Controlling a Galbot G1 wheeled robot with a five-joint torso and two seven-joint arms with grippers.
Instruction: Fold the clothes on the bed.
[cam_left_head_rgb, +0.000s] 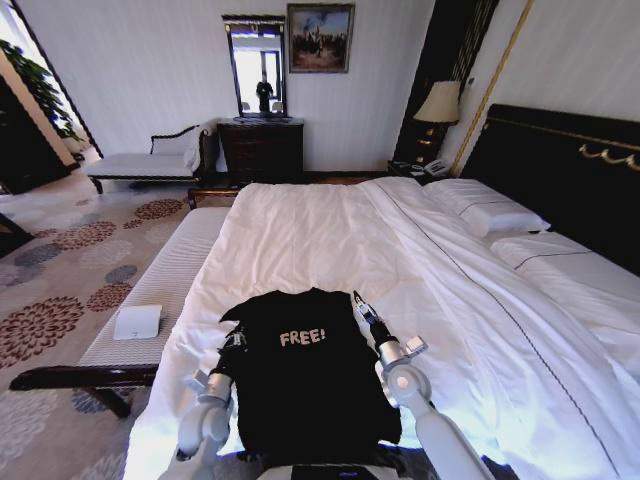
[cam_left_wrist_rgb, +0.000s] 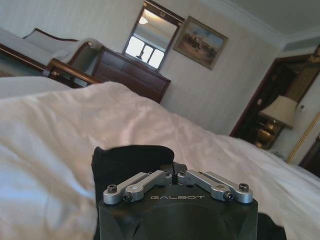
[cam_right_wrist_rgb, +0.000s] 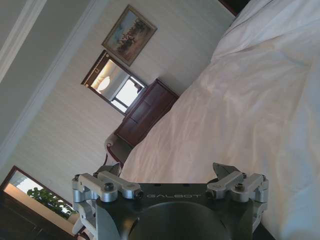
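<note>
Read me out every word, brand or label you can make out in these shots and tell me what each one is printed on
"FREE!" in white letters on the chest of the black T-shirt lying on the bed.
"GALBOT" on the dark body of the left gripper, jaws together on the shirt's edge.
"GALBOT" on the body of the right gripper, jaws spread.
The white card on the bench: any writing too small to read.
</note>
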